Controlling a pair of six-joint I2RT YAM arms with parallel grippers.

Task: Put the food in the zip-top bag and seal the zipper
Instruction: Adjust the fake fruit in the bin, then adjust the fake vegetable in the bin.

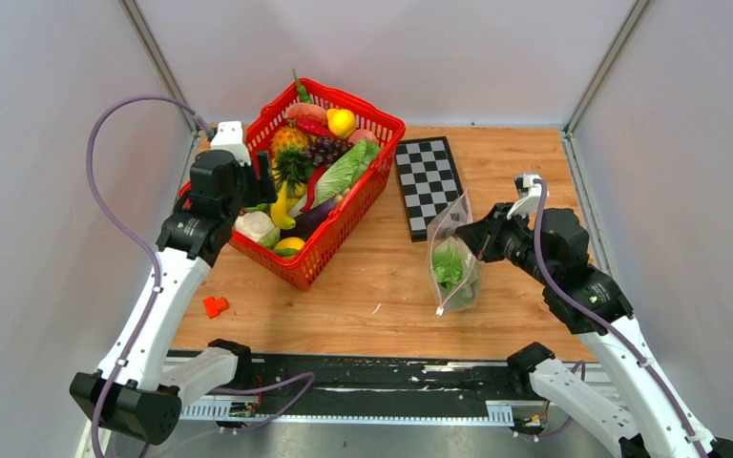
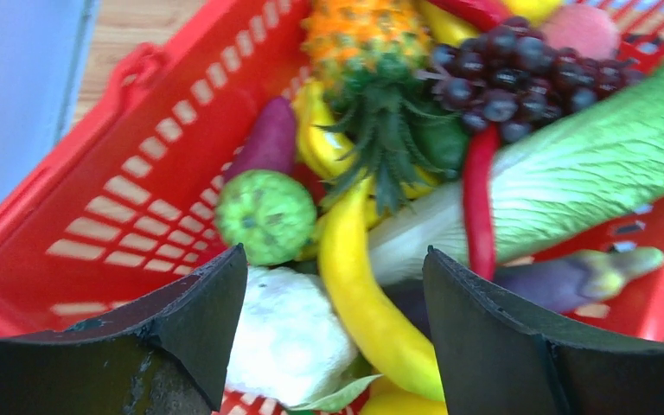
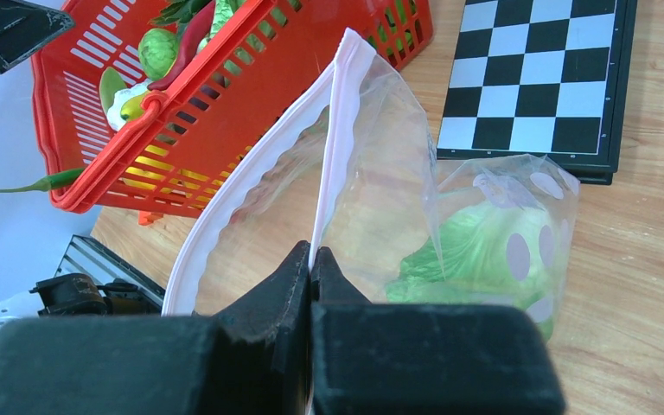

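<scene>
right gripper point(image 3: 311, 256) tight on zip-top bag point(image 3: 380, 164), left gripper point(image 2: 333, 255) wide over red basket point(image 2: 130, 194)

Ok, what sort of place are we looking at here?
Likely a robot test cell: grey panels box in a wooden table, a checkerboard lies beside a red basket of toy food.

From above and behind my bases I overlook the table point(image 1: 515, 324), my left wrist peers close into the red basket point(image 2: 138, 173), which my right wrist, close on the zip-top bag point(image 3: 380, 173), catches upper left.
</scene>
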